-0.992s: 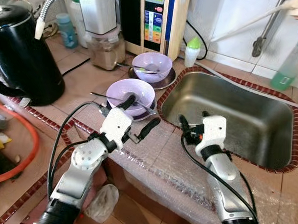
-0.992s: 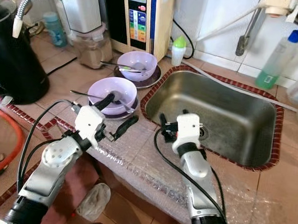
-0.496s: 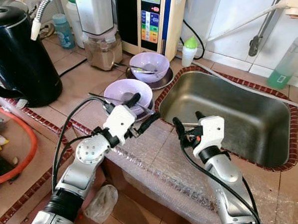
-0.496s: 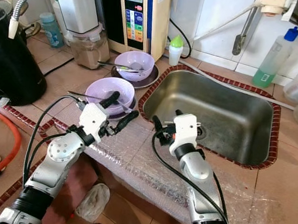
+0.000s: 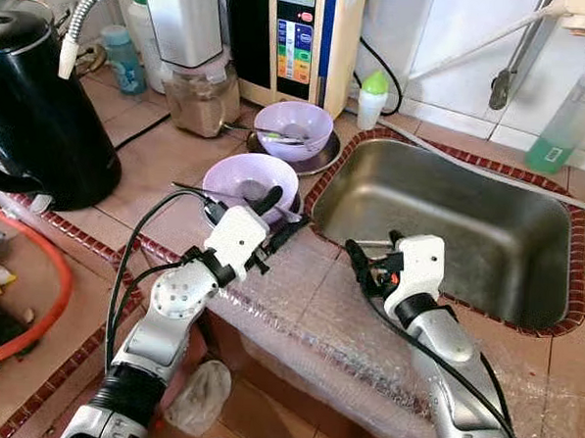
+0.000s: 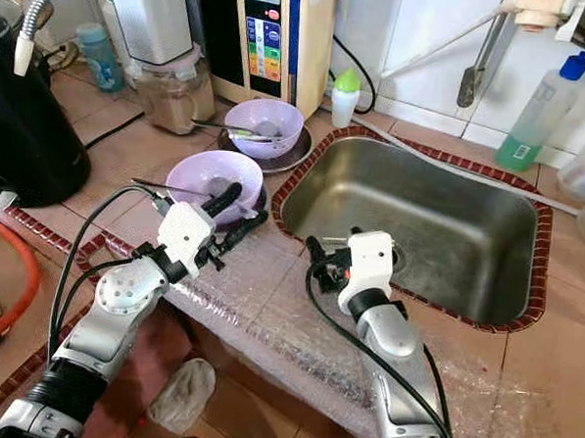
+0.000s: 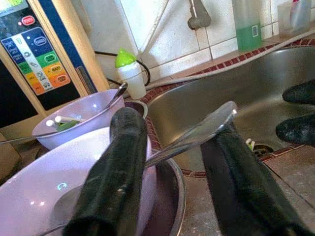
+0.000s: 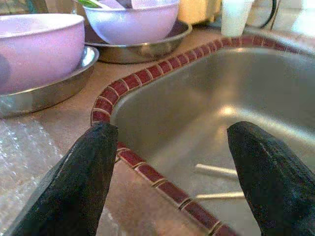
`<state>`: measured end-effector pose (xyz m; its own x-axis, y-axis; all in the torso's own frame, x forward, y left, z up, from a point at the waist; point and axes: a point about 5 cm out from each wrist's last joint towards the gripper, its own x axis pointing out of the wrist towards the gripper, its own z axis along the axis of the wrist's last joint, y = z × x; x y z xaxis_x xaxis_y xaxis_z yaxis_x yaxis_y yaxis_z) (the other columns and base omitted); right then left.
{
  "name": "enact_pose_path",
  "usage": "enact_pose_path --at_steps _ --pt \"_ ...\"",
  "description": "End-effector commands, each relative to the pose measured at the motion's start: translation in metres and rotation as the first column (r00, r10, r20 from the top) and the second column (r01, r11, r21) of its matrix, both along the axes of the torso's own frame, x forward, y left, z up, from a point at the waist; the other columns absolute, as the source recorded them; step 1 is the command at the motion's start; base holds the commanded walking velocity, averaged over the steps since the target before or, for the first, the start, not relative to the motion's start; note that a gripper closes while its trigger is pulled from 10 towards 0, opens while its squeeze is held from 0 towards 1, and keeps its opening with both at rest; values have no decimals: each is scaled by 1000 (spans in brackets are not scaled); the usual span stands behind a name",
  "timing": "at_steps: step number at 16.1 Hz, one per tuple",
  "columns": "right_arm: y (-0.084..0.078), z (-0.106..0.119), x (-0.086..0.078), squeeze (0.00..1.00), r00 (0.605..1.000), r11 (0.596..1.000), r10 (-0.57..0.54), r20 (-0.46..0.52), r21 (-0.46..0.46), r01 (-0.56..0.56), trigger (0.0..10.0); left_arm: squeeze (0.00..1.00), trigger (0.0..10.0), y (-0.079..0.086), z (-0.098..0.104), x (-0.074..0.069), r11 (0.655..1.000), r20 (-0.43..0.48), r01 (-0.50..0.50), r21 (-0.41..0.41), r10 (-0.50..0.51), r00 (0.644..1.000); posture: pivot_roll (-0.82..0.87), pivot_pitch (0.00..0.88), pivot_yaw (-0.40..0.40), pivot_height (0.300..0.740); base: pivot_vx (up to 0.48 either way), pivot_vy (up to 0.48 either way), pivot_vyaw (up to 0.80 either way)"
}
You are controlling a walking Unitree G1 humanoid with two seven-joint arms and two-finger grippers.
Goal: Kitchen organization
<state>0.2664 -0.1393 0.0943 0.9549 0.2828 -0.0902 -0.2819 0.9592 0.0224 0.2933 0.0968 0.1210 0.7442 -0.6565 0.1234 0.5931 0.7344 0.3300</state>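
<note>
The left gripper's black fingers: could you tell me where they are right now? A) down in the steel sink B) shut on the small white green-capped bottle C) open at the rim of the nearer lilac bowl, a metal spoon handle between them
C: the left gripper has its fingers spread at the nearer lilac bowl, with the metal spoon handle crossing between them.

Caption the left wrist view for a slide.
Left gripper, fingers open, straddles a spoon resting in the near purple bowl beside the sink.

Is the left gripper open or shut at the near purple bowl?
Open. The left gripper holds its two black fingers well apart at the near purple bowl, and a spoon handle crosses the gap ungripped.
</note>
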Motion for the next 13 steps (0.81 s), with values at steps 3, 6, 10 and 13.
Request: enact_pose_path --at_steps 3,6,10,13 --pt "3 8 1 0 999 999 41 29 -12 -40 10000 0 0 4 5 4 1000 29 -12 11 12 1000 -60 0 51 740 0 0 0" --pt "6 13 0 0 996 997 73 49 18 -74 10000 0 0 5 6 4 1000 39 -16 7 15 999 -56 0 49 740 0 0 0" --pt "8 13 2 0 996 996 75 42 44 -76 10000 0 0 6 7 5 1000 45 -21 5 21 999 -53 0 47 740 0 0 -506" --pt "8 13 1 0 996 996 76 46 42 -78 10000 0 0 8 7 4 1000 46 -24 6 24 999 -54 0 49 740 0 0 0"
